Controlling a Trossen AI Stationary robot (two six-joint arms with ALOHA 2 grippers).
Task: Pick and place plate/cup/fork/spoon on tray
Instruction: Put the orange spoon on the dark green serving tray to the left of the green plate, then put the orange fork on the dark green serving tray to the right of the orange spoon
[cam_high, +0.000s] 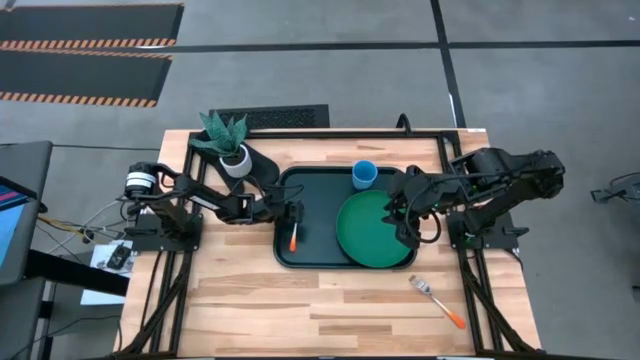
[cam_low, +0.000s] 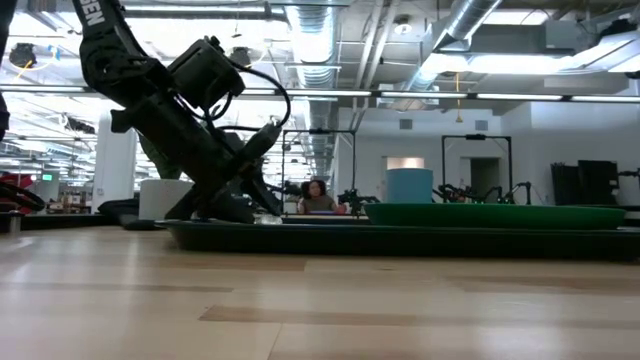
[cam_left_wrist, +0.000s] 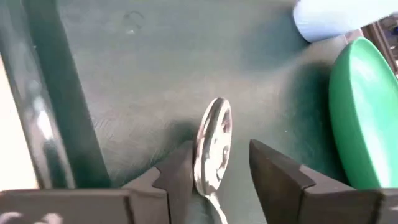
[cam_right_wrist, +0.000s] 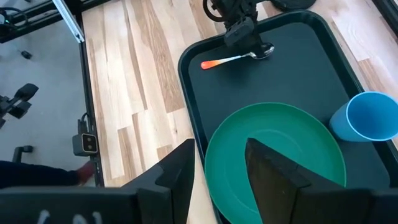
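The dark tray (cam_high: 320, 255) lies mid-table. On it are the green plate (cam_high: 372, 228) at its right, the light-blue cup (cam_high: 364, 174) at its far edge, and the orange-handled spoon (cam_high: 293, 238) at its left. My left gripper (cam_high: 295, 212) is open, low over the spoon's bowl end (cam_left_wrist: 213, 143), with a finger on either side. My right gripper (cam_right_wrist: 217, 171) is open over the plate's rim (cam_right_wrist: 208, 168), one finger outside the rim and one above the plate. The fork (cam_high: 437, 298) lies on the table near the tray's near right corner. My left gripper's one finger (cam_left_wrist: 179, 177) stands right against the side of the spoon's bowl, and the other finger is apart from it. I cannot tell whether it touches. The spoon lies on the tray floor, fingers across it. My right gripper does not touch the plate's rim.
A white pot with a green plant (cam_high: 230, 150) stands at the far left, behind my left arm. The bare wooden table (cam_high: 300, 310) stretches along the near side. A person (cam_low: 318, 195) sits far off in the room beyond the table.
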